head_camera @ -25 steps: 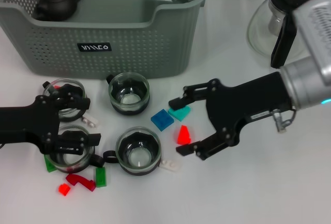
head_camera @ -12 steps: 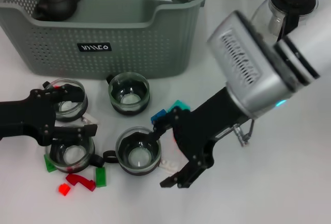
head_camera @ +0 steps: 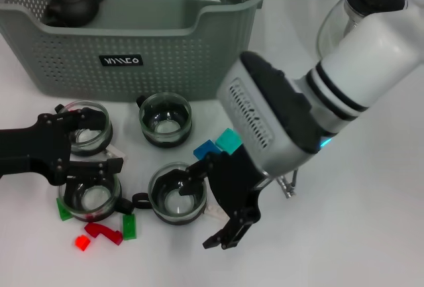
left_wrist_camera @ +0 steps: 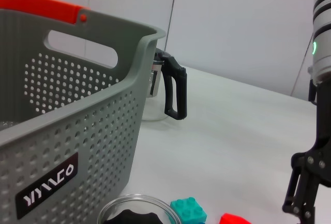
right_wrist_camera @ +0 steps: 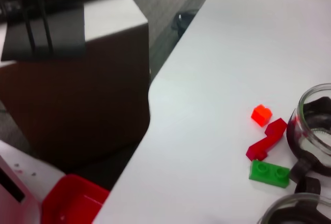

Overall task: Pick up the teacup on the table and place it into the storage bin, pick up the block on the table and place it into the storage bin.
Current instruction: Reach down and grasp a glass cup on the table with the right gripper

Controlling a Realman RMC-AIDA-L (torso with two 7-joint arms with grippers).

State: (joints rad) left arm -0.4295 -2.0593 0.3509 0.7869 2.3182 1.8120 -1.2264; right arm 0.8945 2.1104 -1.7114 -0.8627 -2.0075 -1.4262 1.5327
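Four teacups sit on the white surface (head_camera: pixel 371 234) in front of the storage bin (head_camera: pixel 165 61), none inside it.

- Left hand (head_camera: pixel 89 144): I see it spread wide, fingers released, lying between the far-left teacup (head_camera: pixel 85 128) and the near-left teacup (head_camera: pixel 89 197) (nothing gripped).
- Loose blocks by that near-left cup: green block (head_camera: pixel 129 226), dark red block (head_camera: pixel 103 232), small orange-red block (head_camera: pixel 82 242).
- Storage bin: holds a dark teapot (head_camera: pixel 73 3) in its back left corner.
- Centre teacup (head_camera: pixel 165 120): just before the bin's front wall.
- Front teacup (head_camera: pixel 177 193): the right hand (head_camera: pixel 211 206) is open beside it, one finger at its rim, the other out over the bare surface.
- Blue block (head_camera: pixel 204 148) and teal block (head_camera: pixel 229 140): touching, just behind the right hand.
- Glass jug (head_camera: pixel 361 8): far right, behind the right arm.
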